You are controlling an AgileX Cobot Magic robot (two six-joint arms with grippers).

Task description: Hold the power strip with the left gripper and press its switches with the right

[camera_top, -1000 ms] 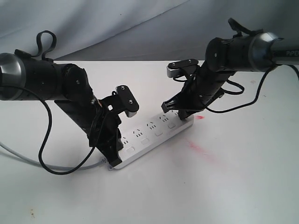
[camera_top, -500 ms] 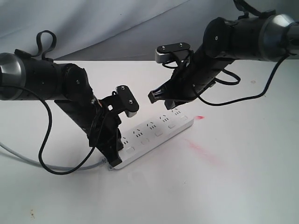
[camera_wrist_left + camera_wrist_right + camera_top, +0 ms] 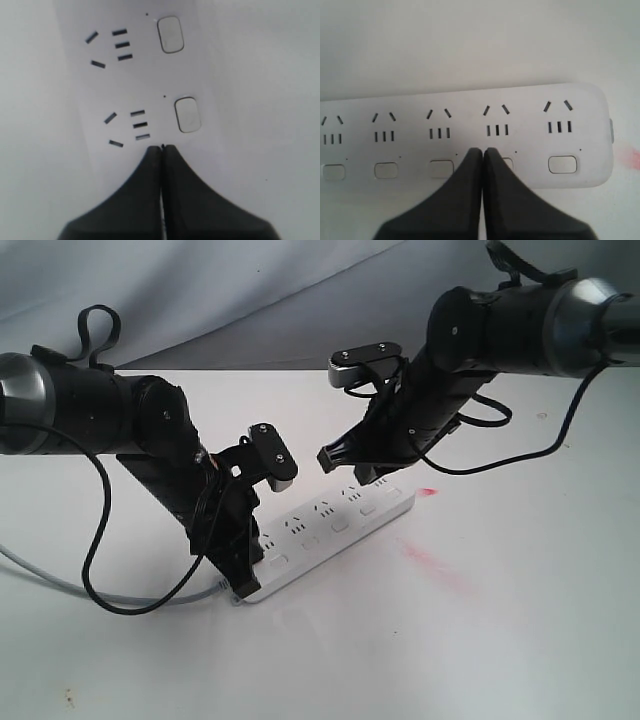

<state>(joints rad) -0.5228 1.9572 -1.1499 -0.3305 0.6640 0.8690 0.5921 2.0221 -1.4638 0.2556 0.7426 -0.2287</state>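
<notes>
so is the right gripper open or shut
Shut. The right gripper shows its two black fingers pressed together, only a thin seam between them, over the power strip.

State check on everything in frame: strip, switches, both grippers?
power strip: flat on the table, sockets empty.
switches: on or off cannot be told.
left gripper: shut, tips on one end of the strip.
right gripper: shut, hanging above the strip, touching no switch.

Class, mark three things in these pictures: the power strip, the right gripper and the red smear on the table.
power strip (image 3: 322, 531), exterior view, middle of its top face.
right gripper (image 3: 483, 151), right wrist view, where its shut tips meet.
red smear (image 3: 432, 562), exterior view, its middle.
</notes>
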